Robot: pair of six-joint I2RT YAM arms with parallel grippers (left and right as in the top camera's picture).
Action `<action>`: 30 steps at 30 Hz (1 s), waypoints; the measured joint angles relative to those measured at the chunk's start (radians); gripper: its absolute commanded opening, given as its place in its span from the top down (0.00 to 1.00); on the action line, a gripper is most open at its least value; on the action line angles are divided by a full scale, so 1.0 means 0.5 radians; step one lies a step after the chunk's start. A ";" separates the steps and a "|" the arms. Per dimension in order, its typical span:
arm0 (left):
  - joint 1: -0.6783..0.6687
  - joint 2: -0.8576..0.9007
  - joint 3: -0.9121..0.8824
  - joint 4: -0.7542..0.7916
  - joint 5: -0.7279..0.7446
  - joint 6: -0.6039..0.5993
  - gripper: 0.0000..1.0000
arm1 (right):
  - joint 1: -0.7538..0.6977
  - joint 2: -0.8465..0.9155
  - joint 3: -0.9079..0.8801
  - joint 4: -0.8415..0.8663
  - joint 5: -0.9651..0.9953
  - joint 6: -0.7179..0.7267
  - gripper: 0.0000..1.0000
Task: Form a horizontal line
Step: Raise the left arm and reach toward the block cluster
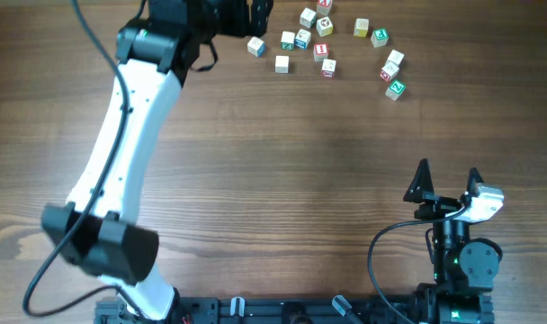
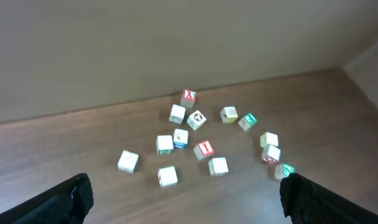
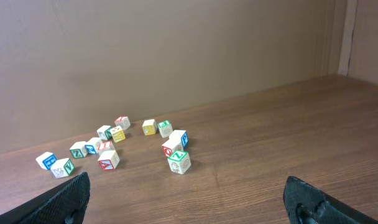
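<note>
- No horizontal line yet. The letter cubes (image 1: 321,49) sit scattered along the far edge of the table (image 1: 282,180), right ahead of your left pincer (image 2: 185,182) and well apart from the right pincer (image 1: 448,183).
- Both pincers are spread wide with nothing in them.
- The cubes look like small pale wood with painted letters in red, green, blue and yellow. I'd guess they're light, stiff and not fragile, so breakage isn't the worry. Skidding or tipping on a slight nudge is.
- Faces are flat and edges square, so take one by two opposite side faces, square on. A corner pinch will probably spin it.
- The table is smooth-looking wood grain, so expect the cubes to slide easily.
- At the right end, a green-marked cube (image 1: 395,89), a red-marked cube (image 1: 388,73) and one more huddle close together, running away from you rather than across. It's crowded there, so your fingers may bump the neighbours.
</note>
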 measured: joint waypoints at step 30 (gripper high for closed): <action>0.012 1.143 0.047 1.012 -0.367 -0.037 0.00 | 0.000 0.000 0.000 0.000 0.000 0.000 0.00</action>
